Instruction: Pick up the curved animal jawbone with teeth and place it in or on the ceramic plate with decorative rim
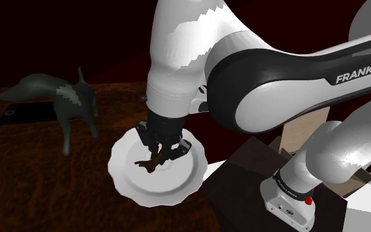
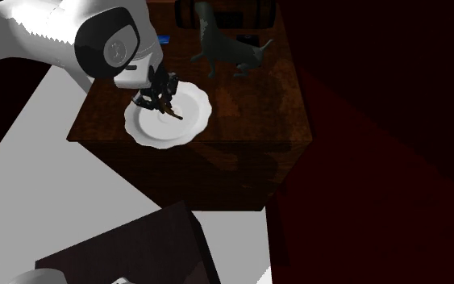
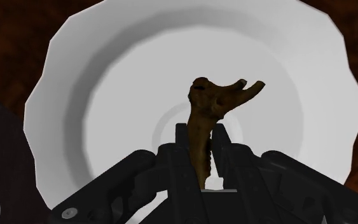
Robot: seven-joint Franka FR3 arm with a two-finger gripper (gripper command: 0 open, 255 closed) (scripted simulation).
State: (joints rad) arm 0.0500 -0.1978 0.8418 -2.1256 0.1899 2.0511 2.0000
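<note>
Black two-finger claw point(image 3: 201, 143) is clamped on the brown curved jawbone point(image 3: 209, 105), fingers pinching its lower shaft from both sides, w/ the forked knobbly end sticking out past the tips. Under it is the white round plate w/ a wavy scalloped rim point(image 3: 107, 95), and the bone sits pretty much over the plate's middle ring. From the shoulder view the claw point(image 1: 159, 155) points down from the white arm's wrist, the jawbone point(image 1: 149, 163) hangs low over the centre of the plate point(image 1: 177, 184). Can't tell if the bone's tip is touching the plate or just above it tbh. The plate sits on a dark brown wooden table point(image 1: 32, 171). A dark grey four-legged animal figurine point(image 1: 65, 99) stands on the same table, apart from the plate, to the shoulder view's left. The second exterior view looks down from higher up: claw point(image 2: 159, 101) and bone point(image 2: 171, 111) over the plate point(image 2: 156, 133), figurine point(image 2: 229, 52) further back on the table point(image 2: 249, 105), pale floor around it.
</note>
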